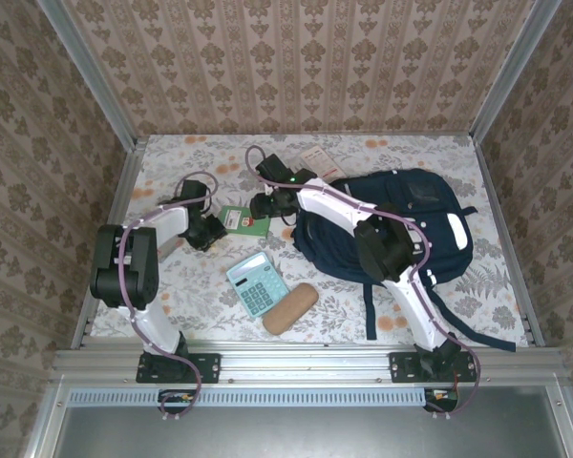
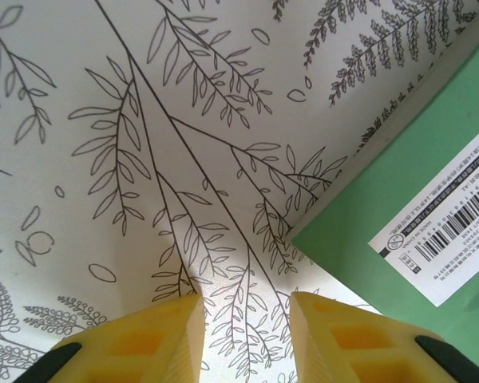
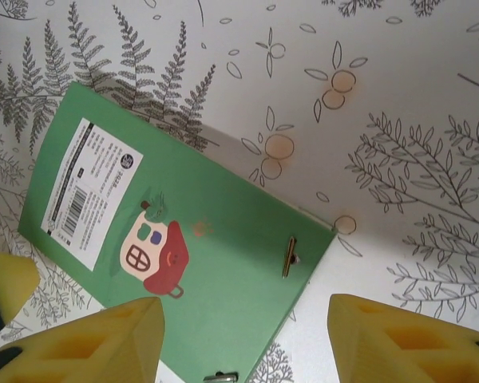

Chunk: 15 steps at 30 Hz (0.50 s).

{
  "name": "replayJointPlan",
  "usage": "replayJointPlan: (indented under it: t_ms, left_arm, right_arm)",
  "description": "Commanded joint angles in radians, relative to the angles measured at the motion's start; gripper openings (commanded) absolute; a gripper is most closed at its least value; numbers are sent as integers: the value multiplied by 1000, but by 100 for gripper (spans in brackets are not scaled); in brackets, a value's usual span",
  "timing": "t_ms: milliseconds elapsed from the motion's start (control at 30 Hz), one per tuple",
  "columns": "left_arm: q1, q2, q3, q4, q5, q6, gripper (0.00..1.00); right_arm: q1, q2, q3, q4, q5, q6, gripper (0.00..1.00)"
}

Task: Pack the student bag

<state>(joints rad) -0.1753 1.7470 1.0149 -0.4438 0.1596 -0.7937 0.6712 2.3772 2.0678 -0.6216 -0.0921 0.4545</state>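
Note:
The student bag (image 1: 401, 224), a navy backpack with white patches, lies flat on the right half of the table. A green notebook (image 1: 244, 221) with a house picture and a barcode label lies left of the bag. My right gripper (image 1: 265, 205) hovers over its right edge, open; in the right wrist view the notebook (image 3: 191, 239) lies below the wide-spread yellow fingers (image 3: 104, 343). My left gripper (image 1: 210, 232) is low at the notebook's left edge, open, with bare tablecloth between its fingers (image 2: 144, 343); the green cover (image 2: 407, 239) lies to its right.
A teal calculator (image 1: 257, 283) and a tan oblong case (image 1: 290, 307) lie near the front of the patterned tablecloth. A white printed card (image 1: 317, 162) lies at the back by the bag. Papered walls enclose the table on three sides.

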Motion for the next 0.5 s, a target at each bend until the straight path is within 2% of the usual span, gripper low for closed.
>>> replayJointPlan:
  t_ms: [0, 333, 467]
  left_arm:
    - [-7, 9, 22, 47, 6, -9, 34]
    - [-19, 9, 48, 72, 36, -15, 35]
    - [-23, 46, 72, 78, 46, -15, 34]
  right_arm:
    - [-13, 38, 56, -38, 22, -21, 57]
    - [-22, 140, 155, -92, -39, -35, 56]
    - [-18, 131, 119, -95, -65, -32, 50]
